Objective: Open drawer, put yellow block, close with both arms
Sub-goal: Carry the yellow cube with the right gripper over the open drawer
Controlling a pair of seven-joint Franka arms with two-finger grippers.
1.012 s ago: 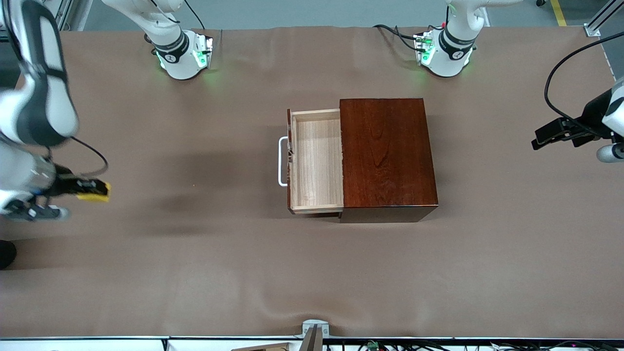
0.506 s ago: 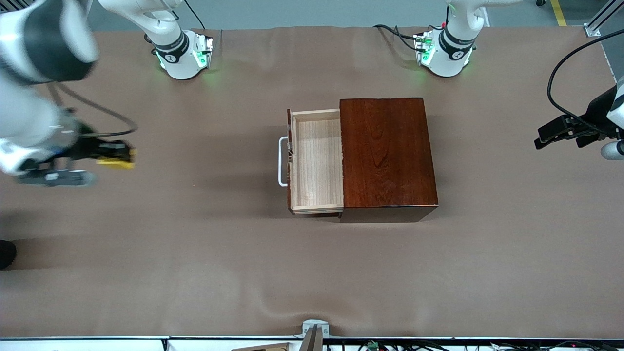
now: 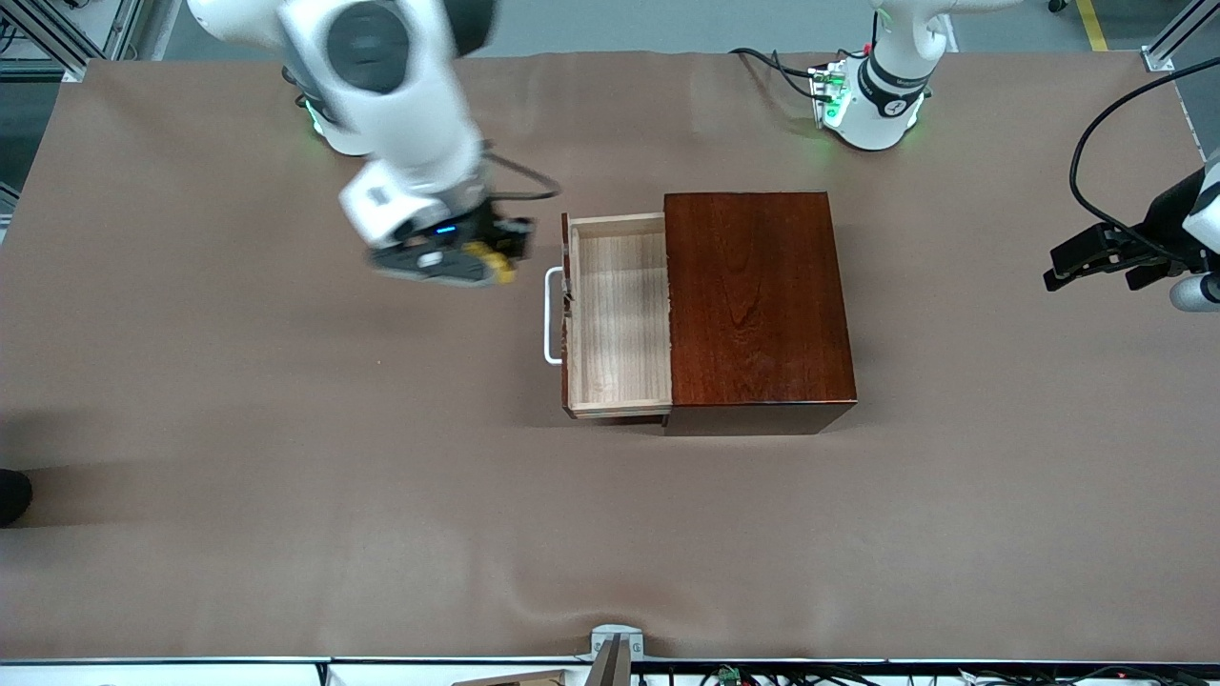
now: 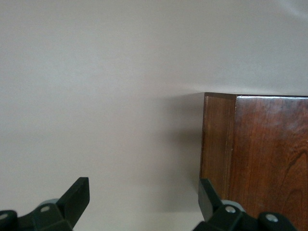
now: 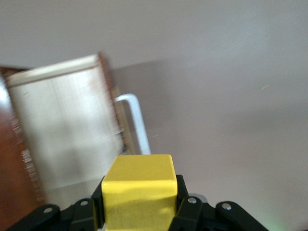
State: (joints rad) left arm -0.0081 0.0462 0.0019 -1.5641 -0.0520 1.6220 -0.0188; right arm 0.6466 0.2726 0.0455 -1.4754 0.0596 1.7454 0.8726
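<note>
The dark reddish-brown wooden box (image 3: pixel 758 300) stands mid-table with its drawer (image 3: pixel 620 314) pulled out toward the right arm's end, showing a pale wood interior and a white bar handle (image 3: pixel 550 315). My right gripper (image 3: pixel 503 250) is shut on the yellow block (image 3: pixel 498 257) and hangs over the table just beside the drawer's handle end. In the right wrist view the block (image 5: pixel 139 190) sits between the black fingers, with the open drawer (image 5: pixel 62 130) and its handle (image 5: pixel 137 122) ahead. My left gripper (image 3: pixel 1072 267) waits, open, over the table at the left arm's end; its wrist view shows the box (image 4: pixel 260 154).
The brown table cover (image 3: pixel 381 495) lies flat around the box. The green-lit arm bases (image 3: pixel 867 100) stand along the table's edge farthest from the front camera. A dark thing (image 3: pixel 13 495) shows at the right arm's end of the table.
My right arm has swung from the table's right-arm end toward the drawer, carrying the yellow block to just beside the handle. The left gripper has barely moved.
</note>
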